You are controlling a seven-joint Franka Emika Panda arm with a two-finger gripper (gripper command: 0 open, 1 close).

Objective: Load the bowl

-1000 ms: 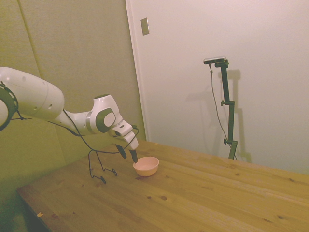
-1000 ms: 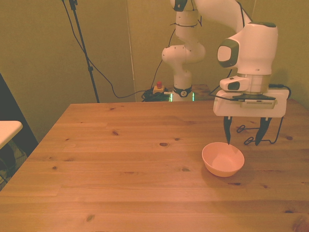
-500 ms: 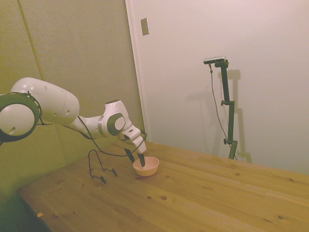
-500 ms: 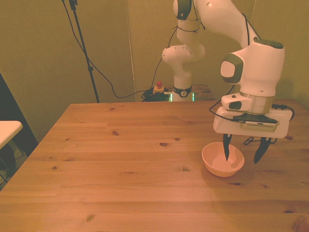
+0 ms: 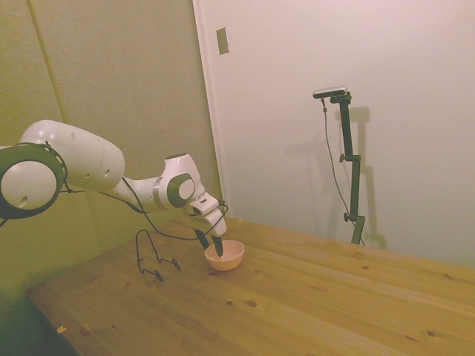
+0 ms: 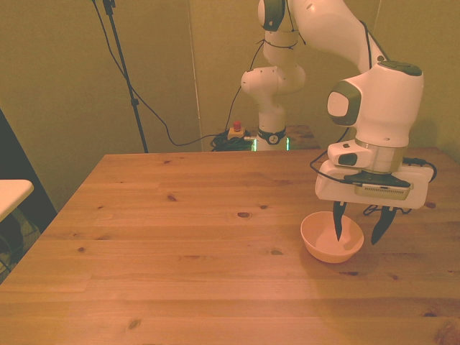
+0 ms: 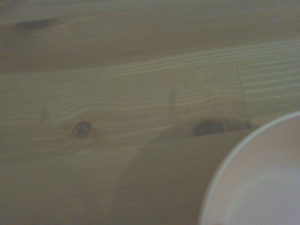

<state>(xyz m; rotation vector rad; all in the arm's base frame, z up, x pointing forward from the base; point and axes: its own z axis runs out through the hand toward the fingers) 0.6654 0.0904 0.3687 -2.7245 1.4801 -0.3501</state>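
Observation:
The pale pink-peach bowl (image 6: 331,238) (image 5: 225,255) stands upright on the wooden table (image 6: 180,237), toward the front view's right. My gripper (image 6: 356,231) (image 5: 210,242) is open and straddles the bowl's rim on the front view's right: one dark finger (image 6: 338,224) dips inside the bowl, the other finger (image 6: 377,228) hangs just outside the wall. Nothing shows inside the bowl. The wrist view has an arc of the bowl's (image 7: 262,183) pale rim and bare wood beside it.
A black wire rack (image 5: 152,256) (image 6: 374,208) stands on the table just behind the bowl, close to the gripper. A cable loops from the wrist toward it. A pale tabletop corner (image 6: 11,194) juts in at the front view's left edge.
The gripper came down and forward from behind the bowl until one finger entered it. In the last half second the fingers drew slightly closer together across the rim.

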